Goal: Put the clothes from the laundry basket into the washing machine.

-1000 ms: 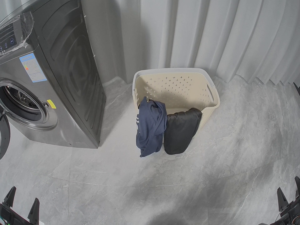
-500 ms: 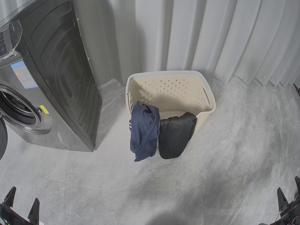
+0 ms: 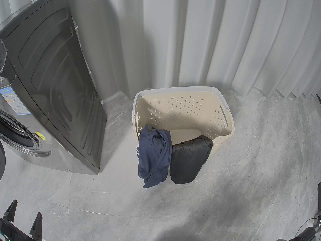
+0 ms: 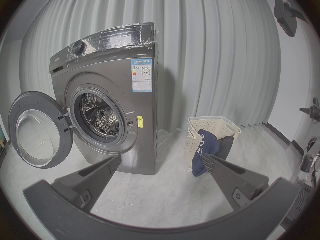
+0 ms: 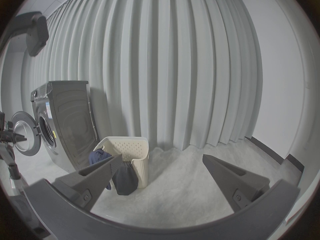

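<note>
- The left gripper [image 4: 159, 159] was released, its fingers spread wide with nothing between them; it hung high over the floor [image 3: 250, 184], well apart from the laundry basket [image 3: 182, 90]
- The right gripper [image 5: 161, 157] was likewise released and empty, also well apart from the basket
- The basket stood upright on the floor just before the curtain [image 3: 200, 34], near the flank of the washing machine [image 3: 57, 84], with a strip of floor between the two
- A navy garment [image 3: 153, 154] and a black garment [image 3: 189, 161] hung side by side over the basket's near rim, touching each other, with their lower ends outside the basket
- The machine door [image 4: 36, 130] stood swung open on the side away from the basket, exposing the drum [image 4: 100, 114]
- Grey floor stretched from both grippers to the basket, and from the left gripper to the drum opening
- The head view cut the machine front at its edge; in each wrist view a finger covered part of the garments; whether their lower ends touched the floor could not be told
</note>
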### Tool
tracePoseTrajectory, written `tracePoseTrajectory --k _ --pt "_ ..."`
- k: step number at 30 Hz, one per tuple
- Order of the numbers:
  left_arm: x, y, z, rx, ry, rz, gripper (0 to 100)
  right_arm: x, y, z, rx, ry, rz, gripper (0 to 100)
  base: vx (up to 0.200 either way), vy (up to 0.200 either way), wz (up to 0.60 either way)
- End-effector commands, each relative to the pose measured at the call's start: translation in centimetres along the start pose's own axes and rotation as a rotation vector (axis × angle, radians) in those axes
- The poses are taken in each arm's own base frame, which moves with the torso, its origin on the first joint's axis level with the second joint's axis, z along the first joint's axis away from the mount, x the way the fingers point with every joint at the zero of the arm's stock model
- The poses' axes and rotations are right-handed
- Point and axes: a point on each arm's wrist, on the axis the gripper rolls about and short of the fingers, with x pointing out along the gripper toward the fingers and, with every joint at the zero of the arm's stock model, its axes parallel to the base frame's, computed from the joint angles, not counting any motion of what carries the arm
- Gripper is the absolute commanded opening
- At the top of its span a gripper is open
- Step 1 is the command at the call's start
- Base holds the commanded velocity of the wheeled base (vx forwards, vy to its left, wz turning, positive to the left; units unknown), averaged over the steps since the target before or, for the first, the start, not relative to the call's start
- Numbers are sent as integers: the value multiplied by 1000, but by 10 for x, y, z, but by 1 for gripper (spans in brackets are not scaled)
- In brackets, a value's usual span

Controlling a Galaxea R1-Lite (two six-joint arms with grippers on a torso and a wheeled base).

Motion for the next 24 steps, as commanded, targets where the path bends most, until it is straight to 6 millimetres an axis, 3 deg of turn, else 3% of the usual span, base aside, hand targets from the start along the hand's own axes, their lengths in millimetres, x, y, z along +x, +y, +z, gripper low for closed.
tracePoseTrajectory --k 1,5,6,11,12,18,24 --pt "0 0 -5 1 6 0 100 38 0 11 38 258 107 100 0 0 0" --pt "0 0 -5 1 7 0 100 57 4 1 43 413 167 100 150 0 0" --pt "0 0 -5 1 6 2 100 71 9 -7 77 521 220 100 0 0 0" --pt "0 0 -5 -1 6 0 100 107 19 -23 147 767 231 100 0 0 0" --pt "0 0 -5 1 7 2 100 124 23 -30 160 820 217 100 0 0 0" --pt "0 0 -5 1 6 2 100 168 36 -61 160 818 224 100 0 0 0" --pt "0 0 -5 -1 6 0 100 178 53 -77 156 836 260 100 0 0 0"
